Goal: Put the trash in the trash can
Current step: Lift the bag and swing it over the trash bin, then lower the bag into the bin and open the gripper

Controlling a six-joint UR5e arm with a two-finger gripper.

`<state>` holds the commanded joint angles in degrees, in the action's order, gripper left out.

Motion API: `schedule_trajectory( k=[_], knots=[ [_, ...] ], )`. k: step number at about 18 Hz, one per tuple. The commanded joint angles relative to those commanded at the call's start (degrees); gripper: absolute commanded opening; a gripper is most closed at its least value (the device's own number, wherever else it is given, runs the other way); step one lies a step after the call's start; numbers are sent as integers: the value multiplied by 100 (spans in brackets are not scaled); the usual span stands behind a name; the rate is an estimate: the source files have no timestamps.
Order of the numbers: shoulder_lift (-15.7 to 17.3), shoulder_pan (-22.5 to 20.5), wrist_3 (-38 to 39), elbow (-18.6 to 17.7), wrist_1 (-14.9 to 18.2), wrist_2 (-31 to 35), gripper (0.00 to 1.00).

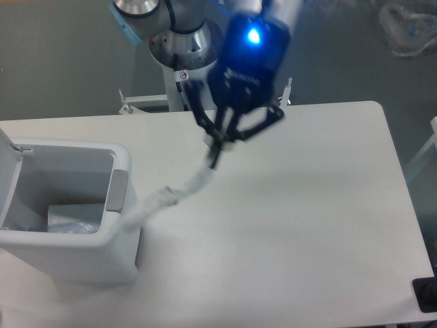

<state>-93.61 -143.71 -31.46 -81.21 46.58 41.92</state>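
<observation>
White table [321, 225] is filling most of the view, with grey floor lying behind it and the arm's white pedestal base [183, 75] standing at the far edge; a dark bin with a clear liner [410, 31] is sitting in the top right corner. The trash can [65, 215] is standing at the table's left side, lid [8, 171] tilted open; something pale and clear, probably the bottle [72, 222], is lying inside, though it is too blurred to tell for sure. The plastic bag [167, 198] is hanging stretched in a long strip, upper end at the fingertips, lower end trailing down-left and reaching the can's near right rim beside the grey tab [117, 190]. The gripper [215, 152] is pinching the bag's top, fingers drawn together on it. The arm is holding the gripper high above the table, pointing more sideways than down, a blue light glowing on the wrist [252, 41], motion-blurred.
</observation>
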Motion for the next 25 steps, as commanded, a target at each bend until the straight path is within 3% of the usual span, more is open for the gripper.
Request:
schedule_trajectory(
  k=[7,10,21,22,24,25],
  knots=[
    [413,607,-1001,-684,-9,35,0],
    [501,660,-1256,-966,-9,35,0],
    [159,985,-1459,-1335,-9,62,0],
    [150,1029,-1459,-1414,-17,62,2],
    [132,1065,-1459,-1485,0,62,17],
    [132,1073,-1459,-1538,-9,62,30]
  ],
)
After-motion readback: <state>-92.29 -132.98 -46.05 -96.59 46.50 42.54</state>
